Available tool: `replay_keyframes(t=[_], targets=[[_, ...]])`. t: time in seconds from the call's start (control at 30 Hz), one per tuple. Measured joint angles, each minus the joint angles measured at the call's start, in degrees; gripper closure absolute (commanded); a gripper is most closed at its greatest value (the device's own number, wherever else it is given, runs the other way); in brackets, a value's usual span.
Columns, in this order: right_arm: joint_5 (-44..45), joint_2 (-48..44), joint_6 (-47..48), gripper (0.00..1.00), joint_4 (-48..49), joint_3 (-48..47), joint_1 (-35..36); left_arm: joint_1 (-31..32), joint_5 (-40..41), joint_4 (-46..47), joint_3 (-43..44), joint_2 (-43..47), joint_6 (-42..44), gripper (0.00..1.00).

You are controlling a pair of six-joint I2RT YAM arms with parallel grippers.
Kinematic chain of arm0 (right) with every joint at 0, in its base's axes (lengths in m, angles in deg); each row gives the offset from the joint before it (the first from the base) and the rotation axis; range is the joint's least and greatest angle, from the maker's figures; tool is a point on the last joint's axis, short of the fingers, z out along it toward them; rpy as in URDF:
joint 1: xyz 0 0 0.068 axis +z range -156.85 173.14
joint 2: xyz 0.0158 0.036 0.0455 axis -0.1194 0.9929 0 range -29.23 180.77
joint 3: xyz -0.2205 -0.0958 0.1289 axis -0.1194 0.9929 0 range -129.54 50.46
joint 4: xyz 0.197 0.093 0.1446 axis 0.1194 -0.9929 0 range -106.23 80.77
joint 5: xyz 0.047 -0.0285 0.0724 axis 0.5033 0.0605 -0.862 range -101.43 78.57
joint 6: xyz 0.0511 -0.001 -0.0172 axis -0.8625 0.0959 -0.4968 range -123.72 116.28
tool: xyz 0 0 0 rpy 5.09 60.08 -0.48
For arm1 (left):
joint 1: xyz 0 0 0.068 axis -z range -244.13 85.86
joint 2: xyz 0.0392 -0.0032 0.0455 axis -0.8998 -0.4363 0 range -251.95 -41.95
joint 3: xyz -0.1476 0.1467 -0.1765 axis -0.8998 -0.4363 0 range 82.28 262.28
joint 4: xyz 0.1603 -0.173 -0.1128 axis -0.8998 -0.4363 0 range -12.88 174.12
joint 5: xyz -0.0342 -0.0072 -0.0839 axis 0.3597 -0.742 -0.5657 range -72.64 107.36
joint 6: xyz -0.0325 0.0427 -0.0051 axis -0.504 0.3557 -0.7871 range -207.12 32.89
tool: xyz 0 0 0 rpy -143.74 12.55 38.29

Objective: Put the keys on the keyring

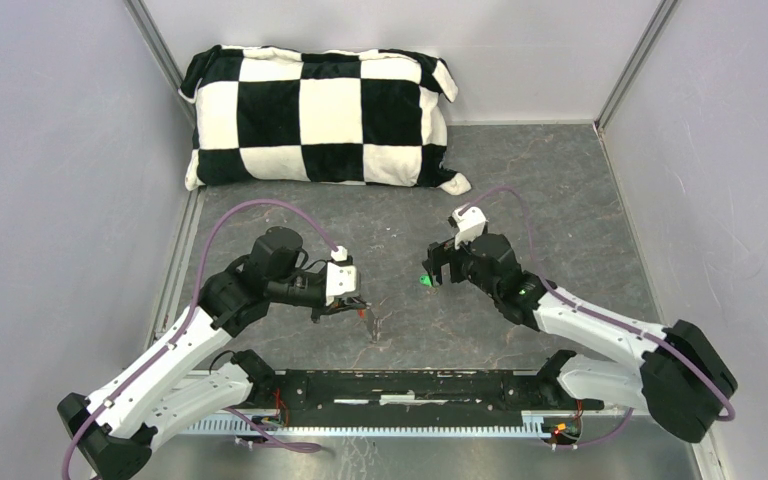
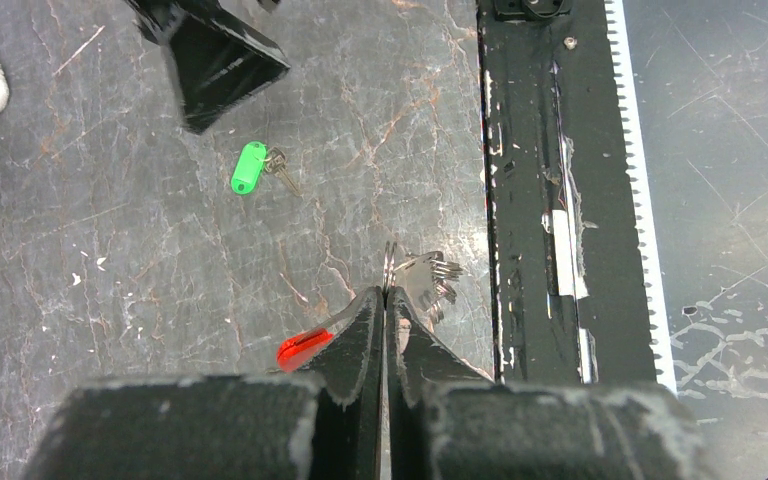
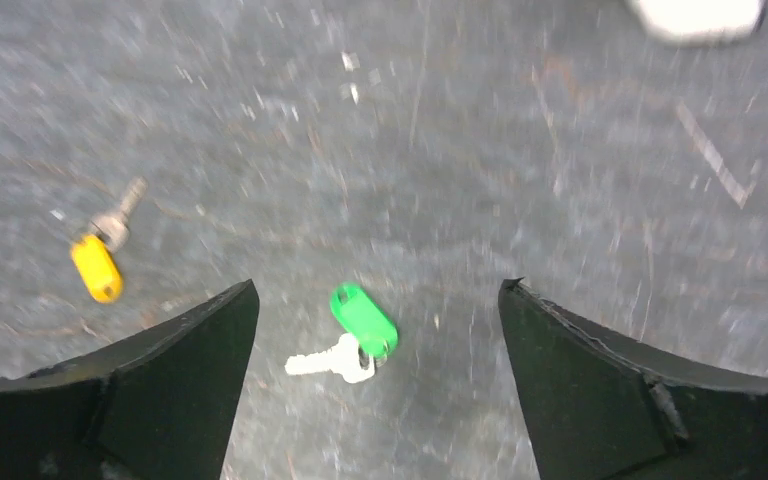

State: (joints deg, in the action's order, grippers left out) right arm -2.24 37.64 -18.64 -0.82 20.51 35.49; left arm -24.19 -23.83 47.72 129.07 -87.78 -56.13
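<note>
The left gripper [image 2: 385,295] is seen pressed together on the thin grey metal keyring loop [image 2: 390,265], which is pinched at its edge so that it stands up off the grey marbled tabletop [image 2: 160,250]. The elongated red plastic tag [image 2: 303,348] is seen low beside one finger. This hold is judged to be a presenting grip, with the loop raised and steadied so that a key can be threaded on. The small metal pieces [image 2: 432,275] beside the loop look like part of a key. The right gripper [image 3: 380,285] is noted with jaws spread wide and nothing held, poised over the tabletop. The small key with a green plastic head [image 3: 363,320] is found lying flat, roughly midway between the two spread fingers and touched by neither. Its placement is judged ready for a closing pinch. The small key with a yellow plastic head [image 3: 97,265] lies outside the jaws, well off to one side. Neither key is judged to be threaded on yet.
</note>
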Motion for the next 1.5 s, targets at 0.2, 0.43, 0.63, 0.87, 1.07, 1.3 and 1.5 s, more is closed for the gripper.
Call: replay_keyframes(t=[0.2,0.43,0.63,0.87,1.07,1.3,1.5], targets=[[0.0,2.7,1.6,0.02,2.2,-2.1,-0.1,0.0,-1.0,0.0,0.6,0.0,0.0,0.98],[5.7,-4.8,4.5,0.02,3.6,2.9,0.3,0.0,-1.0,-0.1,1.7,-0.4,0.0,0.98],[7.4,0.5,4.5,0.08,5.1,3.9,3.9,0.0,-1.0,0.0,2.2,-0.4,0.0,0.98],[14.8,9.6,2.5,0.26,1.6,2.7,11.4,0.0,-1.1,0.0,2.2,-1.1,0.0,0.98],[19.0,12.3,-0.6,0.33,2.1,1.3,13.1,0.0,-1.2,0.0,2.2,-1.0,0.0,0.98],[19.4,15.3,-3.8,0.44,3.9,1.1,13.7,0.0,-1.2,0.0,2.2,-1.0,0.0,0.98],[19.4,15.8,-5.9,0.58,5.4,1.2,13.8,0.0,-1.2,0.0,2.2,-1.0,0.0,0.98]])
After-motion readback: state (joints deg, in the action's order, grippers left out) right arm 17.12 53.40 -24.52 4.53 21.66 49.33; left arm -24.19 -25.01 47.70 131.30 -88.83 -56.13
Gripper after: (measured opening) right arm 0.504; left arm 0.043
